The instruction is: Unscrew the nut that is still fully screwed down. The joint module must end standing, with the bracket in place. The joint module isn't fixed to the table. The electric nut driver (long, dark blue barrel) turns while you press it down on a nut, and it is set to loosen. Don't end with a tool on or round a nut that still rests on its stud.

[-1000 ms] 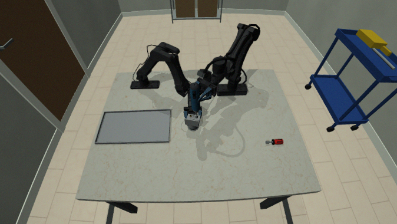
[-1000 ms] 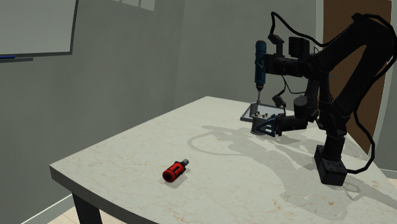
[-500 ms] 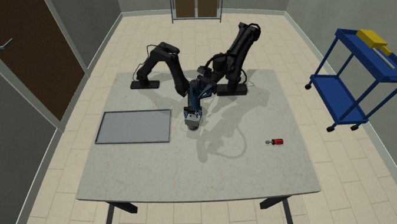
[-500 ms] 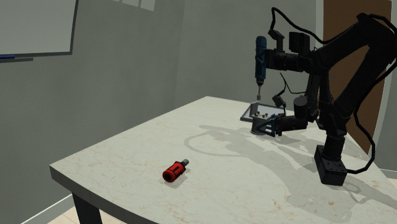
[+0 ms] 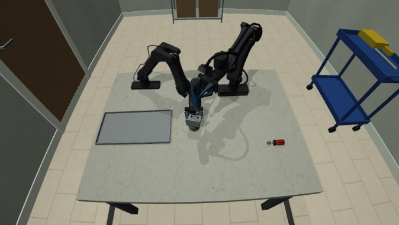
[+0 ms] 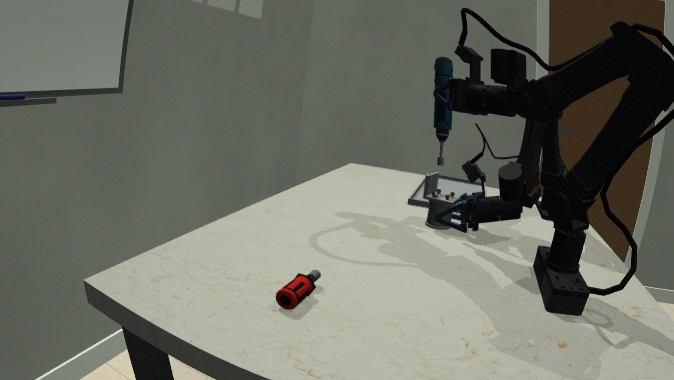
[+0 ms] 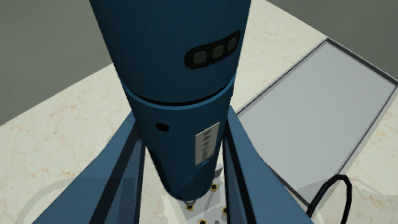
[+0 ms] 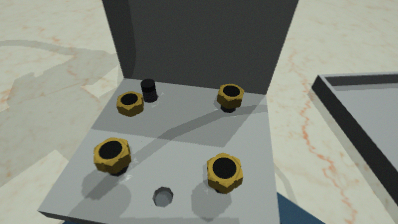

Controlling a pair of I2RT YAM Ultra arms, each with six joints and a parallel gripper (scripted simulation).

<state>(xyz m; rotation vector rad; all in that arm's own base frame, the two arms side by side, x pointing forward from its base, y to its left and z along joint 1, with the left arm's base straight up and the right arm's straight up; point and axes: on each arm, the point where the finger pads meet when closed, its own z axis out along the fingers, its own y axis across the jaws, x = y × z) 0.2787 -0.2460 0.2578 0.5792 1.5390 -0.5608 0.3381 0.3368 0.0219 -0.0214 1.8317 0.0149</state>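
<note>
Clearly, the nut that sits lowest is the rear-left nut (image 8: 130, 104) in the right wrist view: a brass hexagon with a dark centre, down close to the flat plate of the grey bracket (image 5: 193, 121) (image 6: 431, 186) (image 7: 205, 209) (image 8: 175, 120), with a black peg (image 8: 149, 91) just beside it. The other three brass nuts ride higher, dark stud showing beneath them. The joint module (image 5: 193, 128) (image 6: 438, 212) stands upright on the table (image 5: 177, 177) (image 6: 225, 250), bracket on top, its grey wall rising along one edge.

The left gripper (image 5: 200, 96) (image 6: 444, 97) (image 7: 183, 111) pinches the dark blue barrel of the electric nut driver (image 5: 195, 95) (image 6: 445, 97) (image 7: 175, 100) between its fingers. Its arm reaches in from above, wrist roughly level, and the driver hangs upright, socket down, above the bracket and apart from the nuts.

Low down, the right gripper (image 5: 193, 115) (image 6: 445, 215) (image 8: 185, 217) has its blue fingers on either side of the module, closed on its body below the plate, the wrist nearly level.

Near the module lies a shallow grey tray (image 5: 133, 144) (image 6: 417, 202) (image 7: 280, 77) (image 8: 350, 135); a red-handled tool (image 5: 279, 142) (image 6: 295, 290) lies well apart.

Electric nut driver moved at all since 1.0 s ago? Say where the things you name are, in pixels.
Yes, upward: in the exterior view, its socket end now hangs clearly above the bracket's (image 5: 193, 122) (image 6: 431, 185) (image 7: 209, 206) (image 8: 200, 45) upright plate; 1.0 s ago it was down near that plate's top.
</note>
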